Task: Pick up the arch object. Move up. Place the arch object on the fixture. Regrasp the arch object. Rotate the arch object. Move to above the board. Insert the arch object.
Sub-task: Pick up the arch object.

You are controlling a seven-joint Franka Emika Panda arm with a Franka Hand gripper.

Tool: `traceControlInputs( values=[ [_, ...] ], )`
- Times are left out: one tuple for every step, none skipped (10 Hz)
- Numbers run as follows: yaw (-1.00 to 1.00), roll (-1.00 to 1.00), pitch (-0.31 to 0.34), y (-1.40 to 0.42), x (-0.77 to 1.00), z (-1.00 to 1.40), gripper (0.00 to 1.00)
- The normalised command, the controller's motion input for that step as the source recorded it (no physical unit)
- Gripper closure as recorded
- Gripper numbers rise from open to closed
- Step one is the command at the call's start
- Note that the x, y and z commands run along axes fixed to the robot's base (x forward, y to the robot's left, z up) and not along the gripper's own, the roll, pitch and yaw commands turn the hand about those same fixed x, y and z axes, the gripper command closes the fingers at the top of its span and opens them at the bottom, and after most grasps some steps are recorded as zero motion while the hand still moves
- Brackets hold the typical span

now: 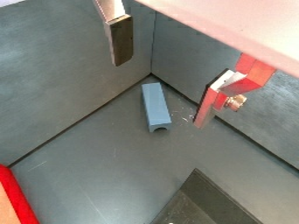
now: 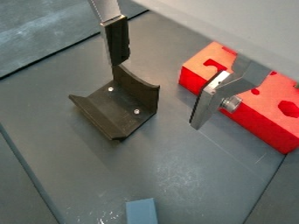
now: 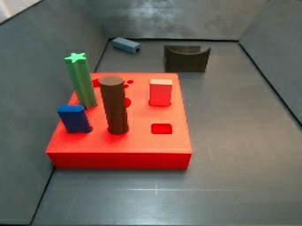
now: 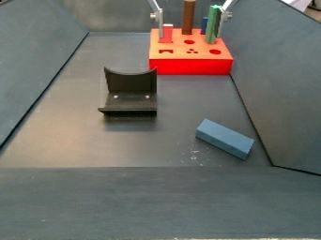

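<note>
The slate-blue arch object [image 1: 156,107] lies flat on the grey floor near a wall corner, its notch at one end; it also shows in both side views [image 3: 125,43] [image 4: 224,138] and at the edge of a wrist view [image 2: 142,210]. My gripper [image 1: 170,74] [image 2: 163,74] hangs high above the floor, open and empty, its silver fingers [image 2: 114,39] far apart. The dark fixture [image 2: 117,105] [image 3: 185,58] [image 4: 128,91] stands empty below one finger. The red board [image 3: 130,124] [image 4: 191,58] [image 2: 251,96] lies beyond the fixture.
The board bears a green star peg [image 3: 80,79], a brown cylinder [image 3: 113,104], a short blue block [image 3: 73,118] and a red peg [image 3: 161,91]. Grey walls [image 4: 269,84] enclose the floor on all sides.
</note>
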Motion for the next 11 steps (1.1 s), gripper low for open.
traceControlInputs(
  values=[
    [0.09, 0.00, -0.089, 0.14, -0.41, -0.45, 0.00],
    [0.43, 0.00, 0.000, 0.38, -0.42, -0.91, 0.00],
    [0.63, 0.00, -0.116, 0.38, -0.42, -0.77, 0.00],
    [0.74, 0.00, -0.154, 0.35, -0.31, -0.80, 0.00],
    [0.78, 0.00, -0.163, 0.34, -0.27, -0.80, 0.00],
    [0.77, 0.00, -0.167, 0.38, -0.26, -0.76, 0.00],
    [0.54, 0.02, -0.003, 0.41, -0.25, -0.72, 0.00],
    [0.49, 0.03, 0.000, 0.40, -0.33, -0.70, 0.00],
    [0.48, 0.00, 0.000, 0.46, -0.20, -0.74, 0.00],
    [0.39, 0.00, -0.027, 0.51, 0.00, -0.75, 0.00],
    [0.16, -0.10, -0.203, 0.33, 0.15, -0.67, 0.00]
  ],
)
